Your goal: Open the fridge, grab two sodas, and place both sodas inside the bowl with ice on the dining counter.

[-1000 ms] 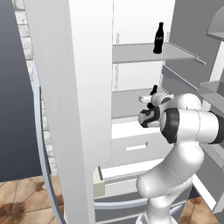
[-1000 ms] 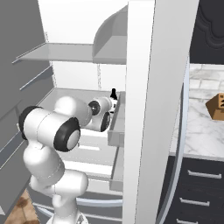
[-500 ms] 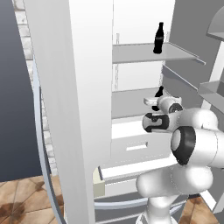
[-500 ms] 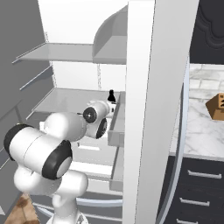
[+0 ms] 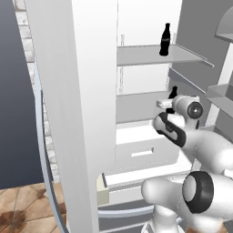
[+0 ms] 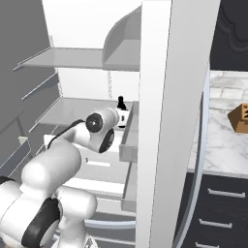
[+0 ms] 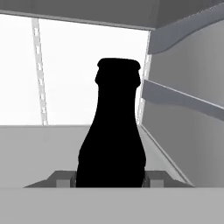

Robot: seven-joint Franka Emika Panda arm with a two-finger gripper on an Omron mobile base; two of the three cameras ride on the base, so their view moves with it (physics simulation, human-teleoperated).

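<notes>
The fridge stands open, and its white inside and grey shelves show. One soda stands upright on the upper shelf. A second soda is just over the middle shelf, and my gripper holds it at its lower body. In the hand view this dark soda sits between the fingertips, which press on both its sides. From the right, the same soda rises just above my gripper. The gripper is shut on it. The bowl and the dining counter are out of view.
The open fridge door stands close on the right of my arm, with door bins beside the hand. White drawers lie below the middle shelf. A marble-look top over dark drawers carries a brown box.
My hand has drawn back a little along the middle shelf with the soda. The elbow has swung down and toward the cameras. The soda on the upper shelf has not moved.
</notes>
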